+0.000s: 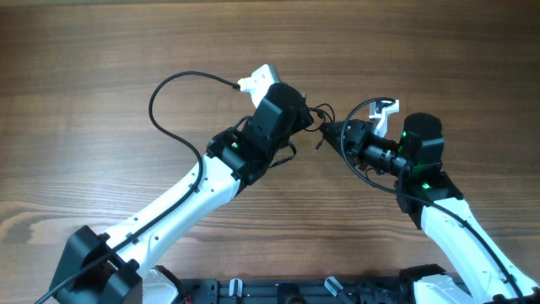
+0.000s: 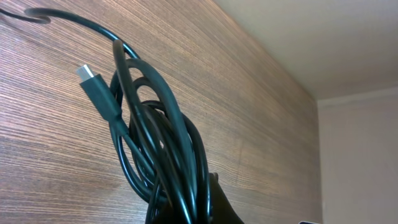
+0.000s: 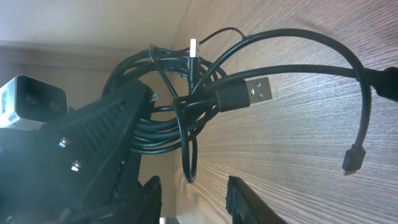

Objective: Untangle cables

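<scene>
Cables point(image 2: 163, 144) bunched in left gripper point(image 1: 304, 116)

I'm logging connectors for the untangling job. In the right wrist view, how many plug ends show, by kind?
Wide flat USB plug: 1
Small dark plug: 1
Small silver-tipped plug: 1
Total: 3 plug ends on the cables
</scene>
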You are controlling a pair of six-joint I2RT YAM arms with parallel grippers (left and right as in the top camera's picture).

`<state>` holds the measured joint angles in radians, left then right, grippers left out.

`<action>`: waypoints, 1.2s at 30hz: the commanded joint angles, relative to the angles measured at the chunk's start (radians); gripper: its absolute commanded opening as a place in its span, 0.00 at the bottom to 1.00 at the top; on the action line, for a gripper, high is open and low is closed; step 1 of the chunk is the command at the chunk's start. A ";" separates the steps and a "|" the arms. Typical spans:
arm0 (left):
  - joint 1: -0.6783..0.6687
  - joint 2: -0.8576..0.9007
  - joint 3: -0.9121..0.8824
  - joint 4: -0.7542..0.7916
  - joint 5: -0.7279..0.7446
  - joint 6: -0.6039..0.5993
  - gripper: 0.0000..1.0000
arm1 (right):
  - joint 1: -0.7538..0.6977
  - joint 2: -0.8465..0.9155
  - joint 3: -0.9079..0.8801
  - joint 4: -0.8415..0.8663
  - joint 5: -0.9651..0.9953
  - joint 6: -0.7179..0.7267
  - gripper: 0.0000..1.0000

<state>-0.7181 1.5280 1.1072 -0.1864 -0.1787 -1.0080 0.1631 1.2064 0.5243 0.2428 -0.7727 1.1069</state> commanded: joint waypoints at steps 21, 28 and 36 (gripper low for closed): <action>-0.041 -0.032 0.006 0.162 -0.103 0.149 0.04 | 0.003 0.133 0.005 -0.292 0.347 -0.205 0.44; -0.003 -0.055 0.006 0.157 -0.103 0.149 0.04 | -0.013 0.130 0.005 -0.272 0.175 -0.274 0.62; -0.005 -0.053 0.006 0.077 -0.103 0.095 0.04 | 0.026 0.131 0.005 0.227 -0.082 -0.078 0.77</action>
<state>-0.7250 1.4994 1.1061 -0.1131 -0.2646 -0.8776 0.1596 1.3258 0.5220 0.4263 -0.8589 0.9451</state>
